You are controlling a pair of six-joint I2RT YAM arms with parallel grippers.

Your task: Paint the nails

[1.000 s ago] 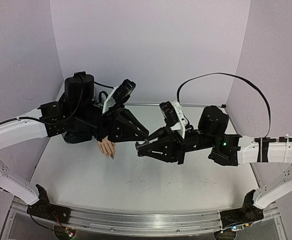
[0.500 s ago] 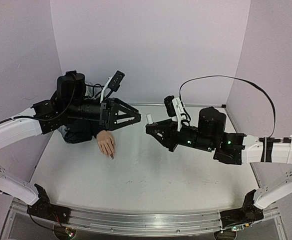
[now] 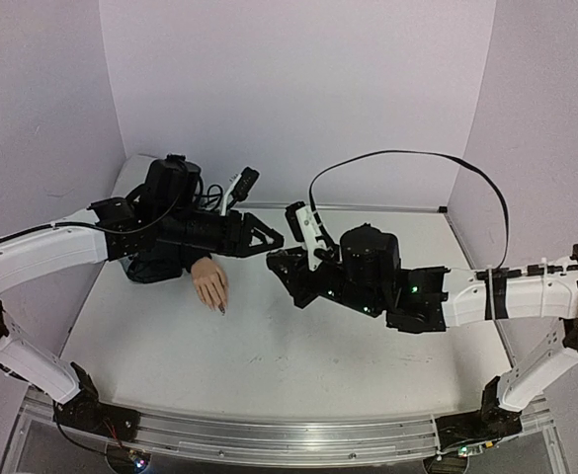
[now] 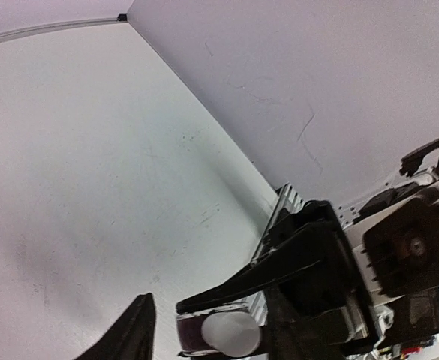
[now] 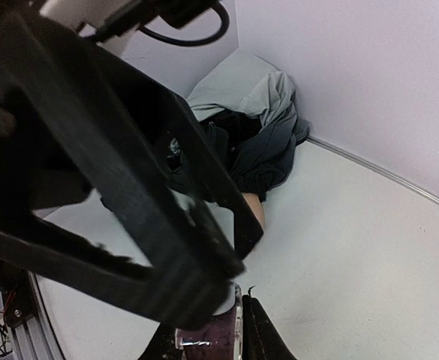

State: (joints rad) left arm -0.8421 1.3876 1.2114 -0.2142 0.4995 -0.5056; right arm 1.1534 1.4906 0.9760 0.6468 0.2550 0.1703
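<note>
The peach mannequin hand (image 3: 211, 284) lies palm down at the back left, its black sleeve (image 3: 160, 265) under my left arm. The nails (image 3: 218, 304) are tiny specks at its fingertips. My right gripper (image 3: 281, 265) is shut on a dark purple nail-polish bottle (image 5: 211, 337) and holds it above the table, right of the hand. My left gripper (image 3: 269, 241) is open and points at the bottle. The bottle's white cap (image 4: 230, 334) sits between its fingers (image 4: 134, 334) with a gap on one side. In the right wrist view my left gripper hides most of the hand (image 5: 254, 211).
A grey and black cloth (image 5: 258, 120) is bunched in the back left corner behind the hand. Lilac walls close off the back and both sides. A metal rail (image 3: 269, 434) runs along the table's near edge.
My right gripper has moved left with the bottle, up to my left gripper. My left gripper has dropped lower and now has its fingers around the cap.
</note>
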